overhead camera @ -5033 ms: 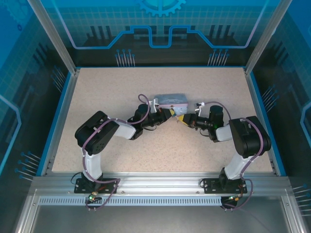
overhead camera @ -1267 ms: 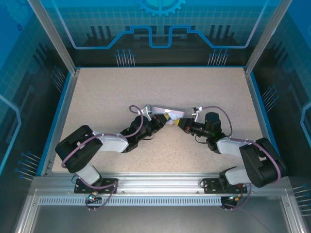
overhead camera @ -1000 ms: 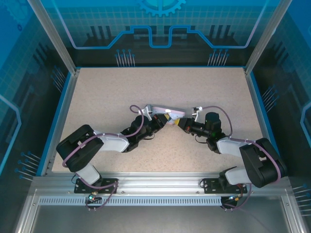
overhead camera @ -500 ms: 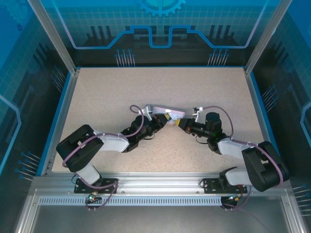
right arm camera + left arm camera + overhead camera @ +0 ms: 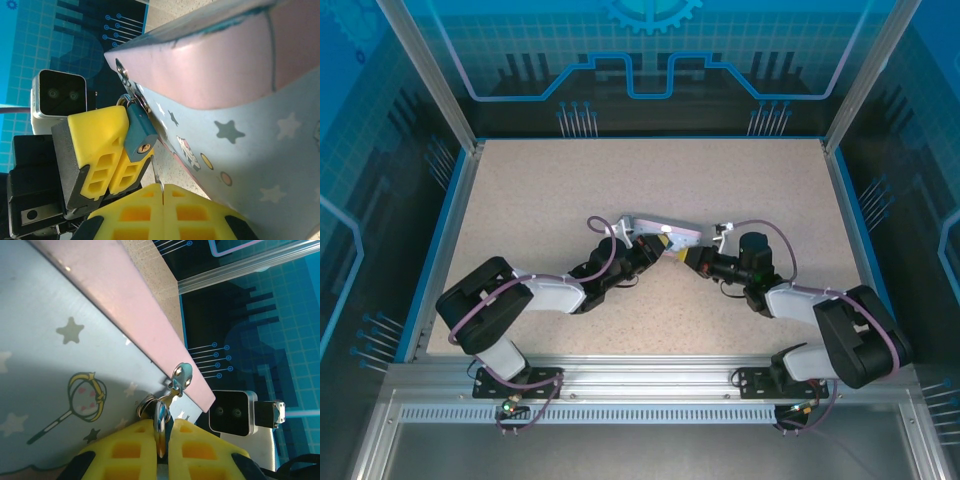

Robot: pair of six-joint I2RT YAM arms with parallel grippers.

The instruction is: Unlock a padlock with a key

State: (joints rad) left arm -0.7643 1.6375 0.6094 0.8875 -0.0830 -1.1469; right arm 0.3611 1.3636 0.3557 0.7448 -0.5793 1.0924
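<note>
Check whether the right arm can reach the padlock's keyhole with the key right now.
Probably yes. The right gripper pinches the key, its tip just short of the keyhole on the padlock, with nothing between them. The left gripper holds the padlock. The tip looks slightly off-line.

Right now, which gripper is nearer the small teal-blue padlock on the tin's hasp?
Left. The left gripper is clamped on the teal-blue padlock; the right gripper sits off its keyhole end, holding the thin metal key.

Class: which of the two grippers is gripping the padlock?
The left gripper, shut on the teal padlock hooked to the tin; the right gripper pinches only the thin key.
</note>
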